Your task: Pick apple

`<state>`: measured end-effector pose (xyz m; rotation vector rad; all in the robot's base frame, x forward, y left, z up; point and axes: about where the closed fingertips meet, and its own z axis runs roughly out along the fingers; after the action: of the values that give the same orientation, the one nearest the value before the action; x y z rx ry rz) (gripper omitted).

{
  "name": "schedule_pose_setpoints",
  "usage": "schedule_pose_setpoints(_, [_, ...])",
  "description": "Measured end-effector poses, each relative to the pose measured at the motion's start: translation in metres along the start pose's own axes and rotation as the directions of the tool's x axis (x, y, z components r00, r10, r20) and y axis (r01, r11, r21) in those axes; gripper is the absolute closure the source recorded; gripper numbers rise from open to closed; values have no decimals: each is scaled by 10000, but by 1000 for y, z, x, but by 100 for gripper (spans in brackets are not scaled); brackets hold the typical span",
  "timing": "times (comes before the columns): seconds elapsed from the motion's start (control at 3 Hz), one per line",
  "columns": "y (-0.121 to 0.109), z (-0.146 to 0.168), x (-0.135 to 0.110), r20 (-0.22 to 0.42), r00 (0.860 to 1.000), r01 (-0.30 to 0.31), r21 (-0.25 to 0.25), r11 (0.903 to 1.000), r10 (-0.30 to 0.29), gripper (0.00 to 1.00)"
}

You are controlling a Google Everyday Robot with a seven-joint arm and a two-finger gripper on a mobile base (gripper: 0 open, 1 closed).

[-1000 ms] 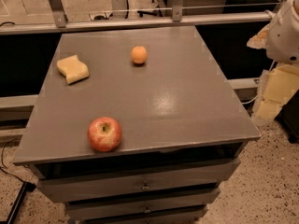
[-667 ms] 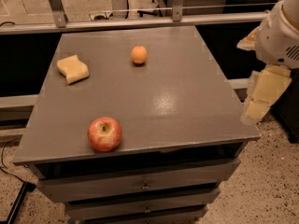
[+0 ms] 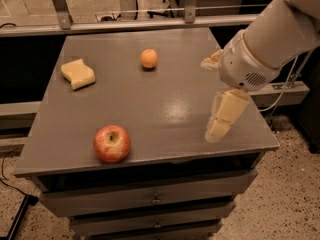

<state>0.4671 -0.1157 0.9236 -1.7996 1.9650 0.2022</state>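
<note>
my gripper [image 3: 211,98] hanging over the table [image 3: 165,96] right side, fingers [image 3: 226,115] spread wide on nothing, apple [image 3: 112,143] well left of them near the front edge, red with yellowish streaks, stem dimple up

Apple [image 3: 112,143] front left, gripper [image 3: 210,98] (fingers [image 3: 226,115] apart) above table's [image 3: 165,99] right side

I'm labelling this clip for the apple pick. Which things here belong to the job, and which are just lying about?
Belong to the job: apple, near the front edge of the table; gripper, open, above the table at the right of the view, clear of the apple.

Just lying about: orange fruit and yellow sponge, both farther back.
</note>
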Motion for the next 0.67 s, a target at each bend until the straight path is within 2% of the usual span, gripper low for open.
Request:
schedule_pose_setpoints(0.33, [12,46,-41,1278,9907,538,-519,9972,-468,0])
schedule_pose_setpoints(0.67, [29,81,-79,2370,9695,871,-986,9913,-617,0])
